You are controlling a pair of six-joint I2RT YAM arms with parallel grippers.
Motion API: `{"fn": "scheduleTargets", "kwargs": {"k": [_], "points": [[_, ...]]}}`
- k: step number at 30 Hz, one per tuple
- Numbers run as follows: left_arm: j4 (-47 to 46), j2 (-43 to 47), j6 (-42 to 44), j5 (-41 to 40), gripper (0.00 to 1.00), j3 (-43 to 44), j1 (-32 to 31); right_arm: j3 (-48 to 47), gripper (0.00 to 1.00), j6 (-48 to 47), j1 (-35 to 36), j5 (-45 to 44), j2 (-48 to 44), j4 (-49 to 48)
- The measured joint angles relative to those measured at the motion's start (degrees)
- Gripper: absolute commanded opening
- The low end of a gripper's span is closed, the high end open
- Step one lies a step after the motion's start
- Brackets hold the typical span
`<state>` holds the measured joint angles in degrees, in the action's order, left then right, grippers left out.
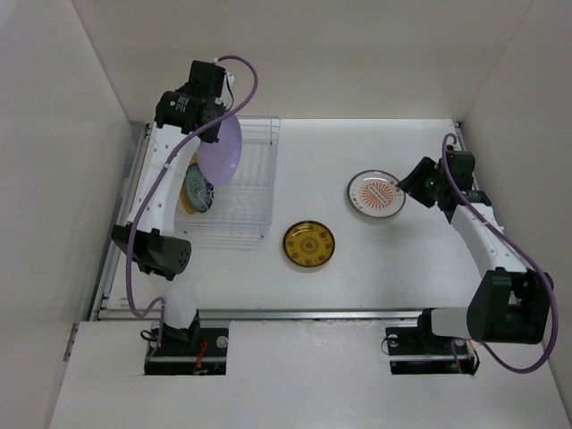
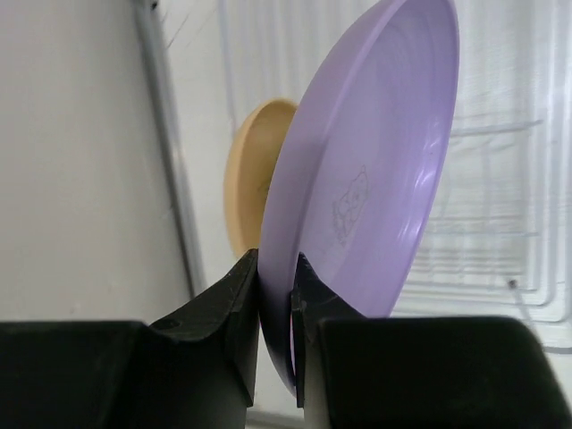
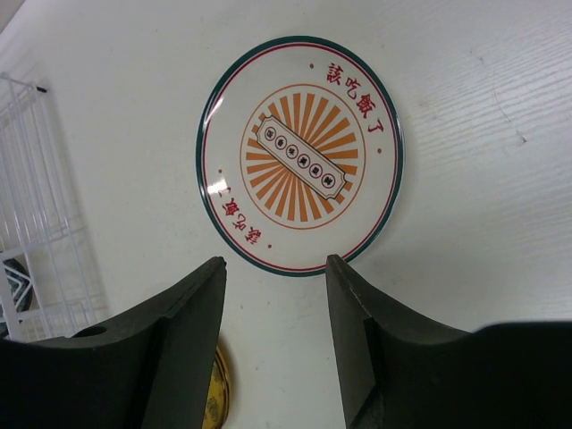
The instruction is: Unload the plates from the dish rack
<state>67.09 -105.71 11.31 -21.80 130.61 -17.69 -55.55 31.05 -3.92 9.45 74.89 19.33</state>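
Observation:
My left gripper (image 2: 277, 268) is shut on the rim of the lavender plate (image 2: 375, 152), holding it on edge above the dish rack (image 1: 246, 183). The mustard-yellow plate (image 2: 255, 170) stands behind it in the rack, beside a teal patterned plate (image 1: 198, 189). An amber patterned plate (image 1: 309, 244) lies flat on the table. The white plate with an orange sunburst (image 3: 300, 154) lies flat at the right. My right gripper (image 3: 275, 264) hovers open just short of that plate's near rim, with nothing between its fingers.
The rack's wire (image 3: 36, 206) shows at the left edge of the right wrist view, with the amber plate's edge (image 3: 217, 393) below my left finger. White walls close in the table on the left, right and back. A metal rail (image 1: 134, 179) runs along the left edge.

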Motion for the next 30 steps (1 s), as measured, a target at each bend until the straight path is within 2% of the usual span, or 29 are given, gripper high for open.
{"fn": "scheduleTargets", "kwargs": {"k": [6, 11, 18, 22, 23, 26, 27, 30], "points": [[-9.40, -0.13, -5.75, 14.47, 0.00, -0.83, 0.07, -1.20, 0.55, -0.17, 0.00, 1.44, 1.33, 0.00], [-16.81, -9.60, -12.63, 26.58, 0.00, 2.93, -0.68, -1.46, 0.55, -0.94, 0.00, 1.73, 1.31, 0.24], [-22.69, -28.50, -17.79, 32.30, 0.00, 5.16, -4.76, -1.77, 0.55, -2.95, 0.00, 1.66, 1.31, 1.70], [-23.58, -32.94, -19.89, 35.28, 0.03, 5.11, -7.15, -1.79, 0.55, -3.58, 0.00, 1.53, 1.31, 2.16], [-23.71, -32.98, -20.20, 35.60, 0.10, 5.11, -7.58, -1.79, 0.55, -3.80, 0.00, 1.51, 1.33, 2.21], [-24.15, -32.89, -20.44, 35.36, 0.19, 5.11, -7.89, -1.79, 0.55, -4.15, 0.00, 1.51, 1.33, 2.36], [-24.00, -32.89, -20.57, 35.12, 0.29, 5.11, -7.76, -1.79, 0.55, -4.28, 0.00, 1.51, 1.33, 2.43], [-24.00, -32.92, -20.81, 34.14, 0.50, 5.14, -7.39, -1.79, 0.55, -4.33, 0.00, 1.49, 1.31, 2.60]]}}
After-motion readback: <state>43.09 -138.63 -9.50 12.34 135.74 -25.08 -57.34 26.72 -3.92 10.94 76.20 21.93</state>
